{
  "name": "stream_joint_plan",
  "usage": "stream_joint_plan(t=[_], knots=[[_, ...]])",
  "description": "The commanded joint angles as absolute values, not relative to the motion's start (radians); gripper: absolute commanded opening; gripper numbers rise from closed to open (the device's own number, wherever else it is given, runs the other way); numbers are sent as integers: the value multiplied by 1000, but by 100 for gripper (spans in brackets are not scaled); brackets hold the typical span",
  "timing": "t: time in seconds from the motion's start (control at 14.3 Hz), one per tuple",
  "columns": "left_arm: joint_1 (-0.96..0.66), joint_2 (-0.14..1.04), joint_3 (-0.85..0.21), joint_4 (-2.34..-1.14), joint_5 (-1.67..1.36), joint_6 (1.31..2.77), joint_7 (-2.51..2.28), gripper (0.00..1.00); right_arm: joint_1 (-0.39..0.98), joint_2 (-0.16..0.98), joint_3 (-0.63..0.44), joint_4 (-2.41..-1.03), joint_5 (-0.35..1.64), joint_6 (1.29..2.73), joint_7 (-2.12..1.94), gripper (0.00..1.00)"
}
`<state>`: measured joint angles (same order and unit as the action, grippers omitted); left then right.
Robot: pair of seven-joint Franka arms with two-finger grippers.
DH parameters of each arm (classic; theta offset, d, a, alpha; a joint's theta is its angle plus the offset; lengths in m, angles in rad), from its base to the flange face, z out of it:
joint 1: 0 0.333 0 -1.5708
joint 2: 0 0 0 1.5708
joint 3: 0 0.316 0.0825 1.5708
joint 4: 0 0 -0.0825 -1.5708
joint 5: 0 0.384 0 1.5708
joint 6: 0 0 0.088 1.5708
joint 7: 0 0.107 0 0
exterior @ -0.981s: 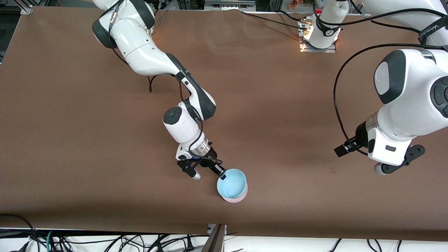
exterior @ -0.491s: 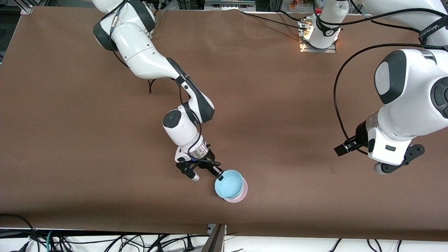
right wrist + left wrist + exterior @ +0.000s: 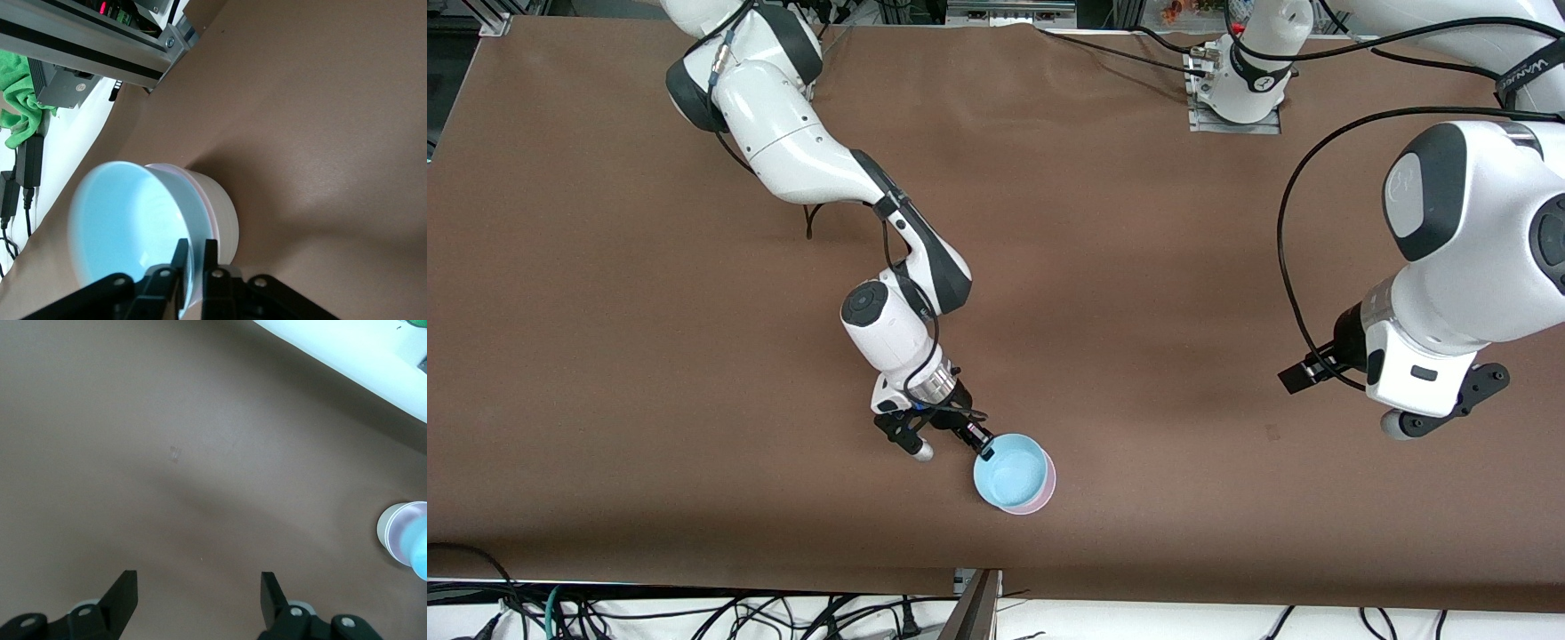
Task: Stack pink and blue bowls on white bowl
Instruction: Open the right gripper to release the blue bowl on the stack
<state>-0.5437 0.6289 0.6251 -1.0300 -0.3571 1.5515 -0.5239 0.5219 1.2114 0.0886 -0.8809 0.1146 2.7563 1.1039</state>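
Three bowls sit nested on the tabletop (image 3: 694, 356) in the lower middle of the front camera's view: the front view shows only the blue bowl (image 3: 1009, 471) in the pink bowl (image 3: 1048, 489), while the right wrist view also reveals the white bowl (image 3: 223, 210) beneath. The right gripper (image 3: 983, 442) pinches the blue bowl's rim between its fingers (image 3: 179, 267). The left gripper (image 3: 199, 597) waits spread over bare tabletop toward the left arm's end.

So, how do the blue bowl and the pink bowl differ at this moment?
The blue bowl sits on top, its whole inside visible; the pink bowl is nested under it, showing only a rim edge. The right gripper has its fingers around the blue bowl's rim; the pink bowl is not gripped. Both look round and alike in size, stacked together on the table.
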Motion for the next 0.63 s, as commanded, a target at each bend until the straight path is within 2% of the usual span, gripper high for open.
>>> stream_joint_plan(t=[0.0, 0.07, 0.28, 0.35, 0.42, 0.56], knots=[[-560, 591, 626, -1077, -353, 1549, -502, 83, 520, 1230, 100, -838, 123, 2758, 1081, 40], [-560, 591, 626, -1077, -353, 1549, -502, 83, 519, 1227, 101, -838, 123, 2757, 1084, 41], [-560, 591, 626, -1077, -353, 1549, -502, 83, 506, 1194, 103, -836, 124, 2689, 1086, 63], [-560, 591, 626, -1077, -353, 1548, -502, 83, 494, 1159, 109, -838, 126, 2630, 1083, 75], [-560, 591, 626, -1077, -353, 1549, -502, 83, 471, 1125, 132, -838, 126, 2567, 1078, 100], [-557, 591, 624, -1077, -353, 1549, -500, 83, 422, 1041, 147, -842, 123, 2412, 1042, 100]])
